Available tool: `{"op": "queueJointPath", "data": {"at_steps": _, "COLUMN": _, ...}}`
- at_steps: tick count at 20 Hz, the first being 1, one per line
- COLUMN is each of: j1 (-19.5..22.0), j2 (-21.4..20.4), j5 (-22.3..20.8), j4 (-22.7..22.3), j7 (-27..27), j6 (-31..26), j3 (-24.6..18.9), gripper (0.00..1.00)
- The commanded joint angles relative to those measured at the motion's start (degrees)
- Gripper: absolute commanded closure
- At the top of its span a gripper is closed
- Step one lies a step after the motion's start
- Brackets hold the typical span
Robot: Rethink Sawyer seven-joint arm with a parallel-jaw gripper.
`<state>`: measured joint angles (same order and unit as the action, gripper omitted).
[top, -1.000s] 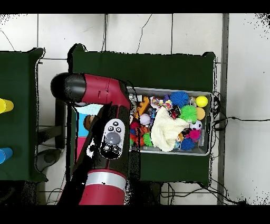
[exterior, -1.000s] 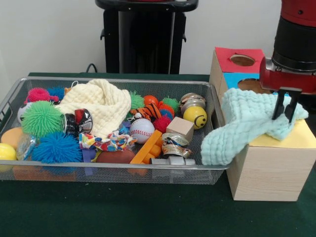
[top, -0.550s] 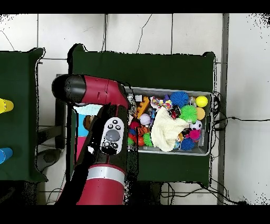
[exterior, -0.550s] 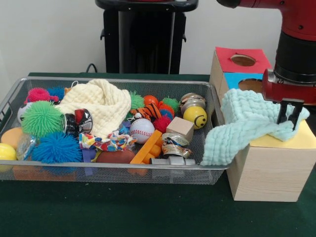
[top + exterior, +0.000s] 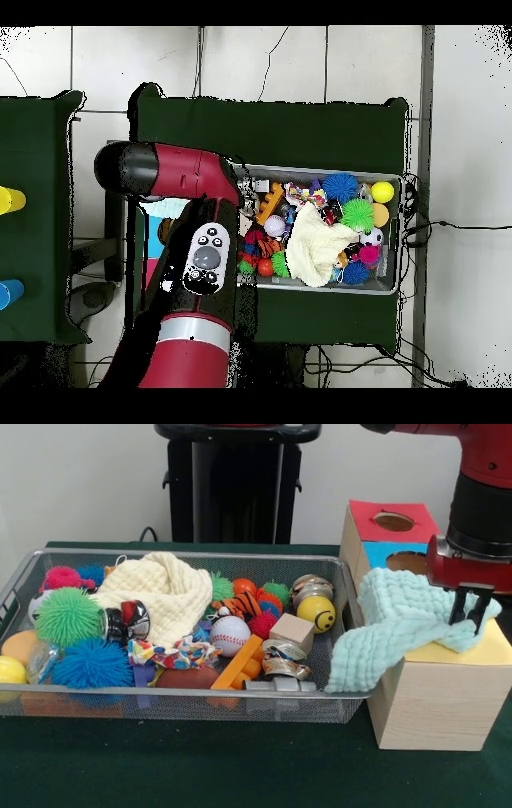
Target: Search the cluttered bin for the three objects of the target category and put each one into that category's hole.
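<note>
My tool (image 5: pixel 470 605) hangs with fingers slightly parted, gripping nothing, above the mint waffle-knit cloth (image 5: pixel 392 630). That cloth drapes the wooden sorting box (image 5: pixel 436 696), at three o'clock of the wire-mesh bin (image 5: pixel 184 701), not yet pushed in.

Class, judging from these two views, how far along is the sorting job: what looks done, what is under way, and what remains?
Done: nothing can be confirmed inside the holes. Under way: the mint cloth lies draped over the wooden box, hanging toward the bin, not pushed through any hole; the gripper stands at its edge, jaws slightly apart. Left: the cream cloth lies among the toys in the bin; a third cloth item cannot be made out.
</note>
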<state>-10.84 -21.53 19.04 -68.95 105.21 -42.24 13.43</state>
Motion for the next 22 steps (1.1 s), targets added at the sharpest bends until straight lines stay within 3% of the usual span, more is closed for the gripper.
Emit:
{"op": "queueJointPath", "data": {"at_steps": 1, "j1": -0.22, "j2": 6.19, "j5": -2.86, "j4": -1.64, "j7": 9.83, "j6": -0.87, "j3": -1.67, "gripper": 1.0}}
{"op": "queueJointPath", "data": {"at_steps": 11, "j1": -0.89, "j2": 4.35, "j5": -4.19, "j4": -3.24, "j7": 8.59, "j6": -2.05, "j3": 0.83, "gripper": 1.0}}
{"op": "queueJointPath", "data": {"at_steps": 22, "j1": 0.59, "j2": 9.53, "j5": -3.32, "j4": -1.13, "j7": 7.02, "j6": 4.27, "j3": -1.43, "gripper": 1.0}}
